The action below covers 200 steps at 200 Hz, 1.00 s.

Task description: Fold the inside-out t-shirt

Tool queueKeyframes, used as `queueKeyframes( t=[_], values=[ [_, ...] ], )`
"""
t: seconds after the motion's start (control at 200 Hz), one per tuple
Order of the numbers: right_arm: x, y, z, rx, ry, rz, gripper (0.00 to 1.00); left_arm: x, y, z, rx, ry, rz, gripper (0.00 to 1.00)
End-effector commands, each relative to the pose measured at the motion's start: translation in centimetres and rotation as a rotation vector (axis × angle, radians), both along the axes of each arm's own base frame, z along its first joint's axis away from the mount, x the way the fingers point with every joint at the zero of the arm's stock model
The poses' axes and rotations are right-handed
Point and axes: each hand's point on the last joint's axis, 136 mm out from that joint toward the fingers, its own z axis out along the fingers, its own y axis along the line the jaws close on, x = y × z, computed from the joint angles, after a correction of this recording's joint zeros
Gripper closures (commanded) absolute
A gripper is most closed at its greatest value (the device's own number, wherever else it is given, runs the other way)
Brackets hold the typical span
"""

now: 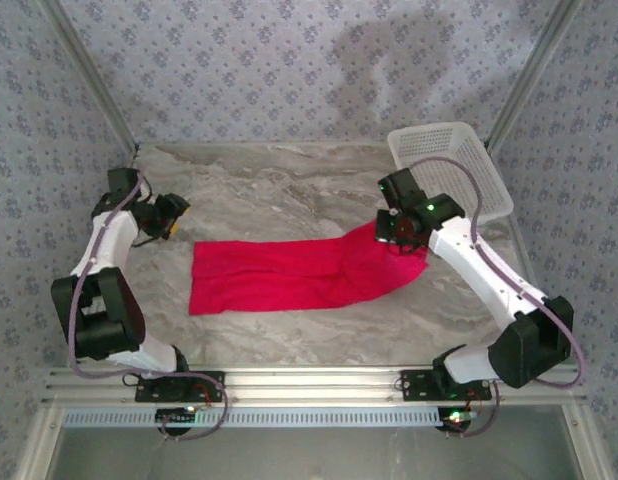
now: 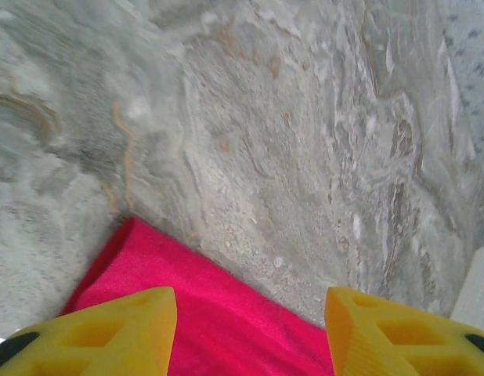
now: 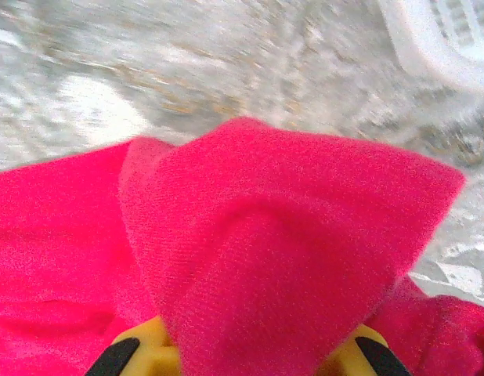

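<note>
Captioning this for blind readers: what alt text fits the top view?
A red t-shirt lies in a long strip across a marble table, its right end pinched in the shut right gripper. The open left gripper hovers by its left end; a white basket sits back right.

I am looking down on a grey, marble-veined table [image 1: 289, 190] that is stretching from the near rail to the back wall. At its far right corner a white plastic mesh basket [image 1: 424, 130] is sitting, tilted with its open side facing me. From my right wrist view its white rim [image 3: 446, 39] is showing blurred at the upper right, above the veined tabletop [image 3: 187, 63]. Pale patterned wallpaper [image 1: 289, 70] is covering the walls behind, and a ribbed metal rail [image 1: 319, 385] is running along the near edge.
</note>
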Motion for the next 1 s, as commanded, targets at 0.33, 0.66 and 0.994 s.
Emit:
queueKeyframes(
  t=[0.33, 0.66, 0.994],
  values=[
    [-0.4, 18.4, 6.2, 0.094, -0.129, 0.234, 1.0, -2.0, 2.4, 0.7, -0.084, 0.014, 0.071, 0.47],
    [-1.2, 32.8, 1.7, 0.143, -0.048, 0.467, 1.0, -3.7, 4.5, 0.2, -0.118, 0.021, 0.139, 0.47],
    [-4.3, 44.0, -6.3, 0.433, 0.188, 0.629, 0.47, -5.6, 6.8, -1.5, -0.12, 0.051, 0.226, 0.47]
  ],
)
